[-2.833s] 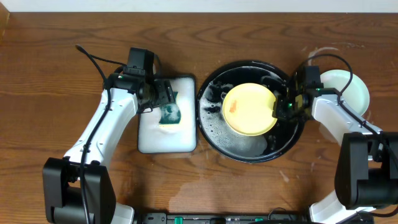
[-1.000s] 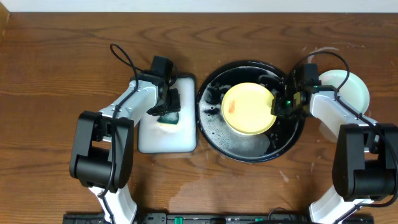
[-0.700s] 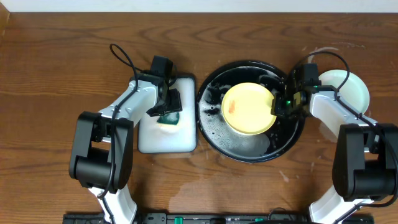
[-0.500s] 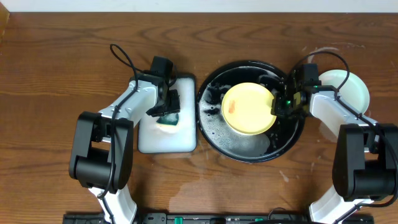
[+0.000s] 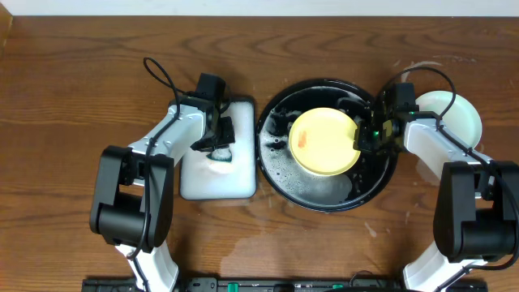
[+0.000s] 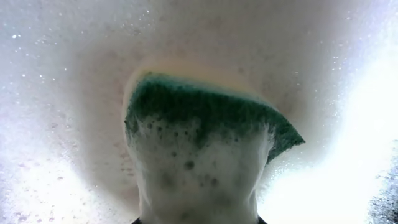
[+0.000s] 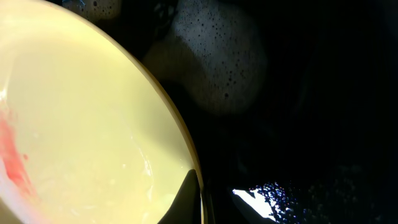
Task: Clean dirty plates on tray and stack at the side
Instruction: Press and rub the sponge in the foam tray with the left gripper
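Plate (image 5: 324, 142) rim pinched by R hand (image 5: 360, 139), in sudsy tray (image 5: 316, 193).

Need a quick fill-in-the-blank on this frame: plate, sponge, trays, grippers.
The plate in the black tray is ____ in colour. The sponge is ____ under its foam. The right gripper grips the ____ by its rim. The rectangular tray under the left gripper is ____.
Missing words: yellow; green; plate; black.
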Tool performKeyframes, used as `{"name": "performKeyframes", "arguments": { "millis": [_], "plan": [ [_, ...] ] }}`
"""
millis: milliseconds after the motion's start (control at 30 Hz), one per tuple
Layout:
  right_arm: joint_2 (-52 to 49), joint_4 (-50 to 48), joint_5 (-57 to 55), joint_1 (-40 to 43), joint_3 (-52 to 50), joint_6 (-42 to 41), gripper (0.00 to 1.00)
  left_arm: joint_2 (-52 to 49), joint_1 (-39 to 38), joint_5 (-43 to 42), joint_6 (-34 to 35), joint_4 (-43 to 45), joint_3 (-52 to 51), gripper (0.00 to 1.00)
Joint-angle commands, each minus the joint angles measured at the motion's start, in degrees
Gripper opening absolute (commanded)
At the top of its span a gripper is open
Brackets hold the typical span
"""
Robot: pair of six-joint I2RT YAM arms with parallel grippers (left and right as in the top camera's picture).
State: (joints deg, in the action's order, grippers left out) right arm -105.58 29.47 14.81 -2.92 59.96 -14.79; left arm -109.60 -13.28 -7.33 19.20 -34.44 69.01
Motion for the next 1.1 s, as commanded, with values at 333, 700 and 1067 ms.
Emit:
{"name": "performKeyframes", "arguments": {
  "millis": [333,700,1067],
  "plan": [
    [-2.12,-0.15,0.07,-0.13,0.26,0.7,0.01,8.5,-0.04,0.48,1.6,-1.84,0.33,0.07],
    [-2.12,-0.11,0.04,-0.13,0.26,0.7,0.01,5.11,-0.04,0.5,4.02,2.56,-1.25,0.09],
    [-2.12,-0.15,0.07,-0.13,0.26,0.7,0.01,7.39,-0.04,0.48,4.0,-1.16,-0.55,0.39]
  ]
}}
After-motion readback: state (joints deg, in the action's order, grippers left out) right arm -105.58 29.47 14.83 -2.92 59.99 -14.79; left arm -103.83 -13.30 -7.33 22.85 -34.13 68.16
